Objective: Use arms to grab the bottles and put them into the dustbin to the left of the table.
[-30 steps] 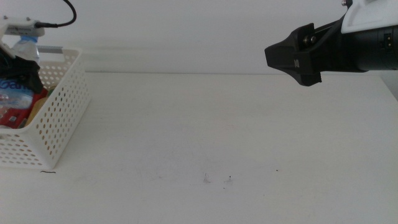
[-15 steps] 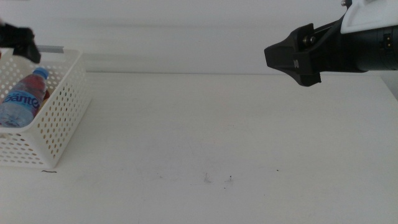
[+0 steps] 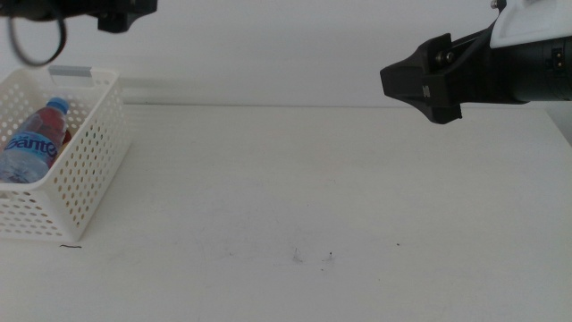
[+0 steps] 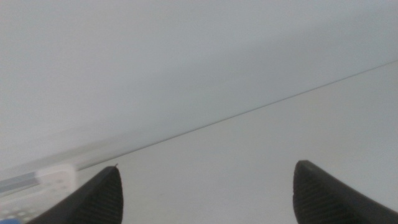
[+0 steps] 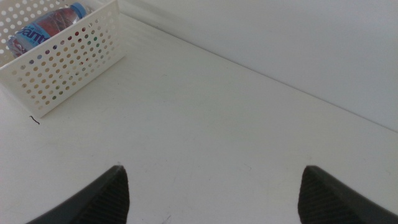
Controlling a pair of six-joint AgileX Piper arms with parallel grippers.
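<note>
A plain pale wall point(image 3: 268, 45) fills the back, no marks on it, evenly lit, meeting the far edge of the white table point(image 3: 295, 179) in one thin straight seam. A soft grey band of shadow runs just above that line. The tabletop is flat and bright, light spread evenly across it, with a few tiny dark specks point(image 3: 329, 259) near the front and a short dark squiggle point(image 3: 69, 247) at the left.

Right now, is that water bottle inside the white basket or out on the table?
Inside. The water bottle lies tilted within the basket's perforated walls, blue cap up; the right wrist view shows it too.
</note>
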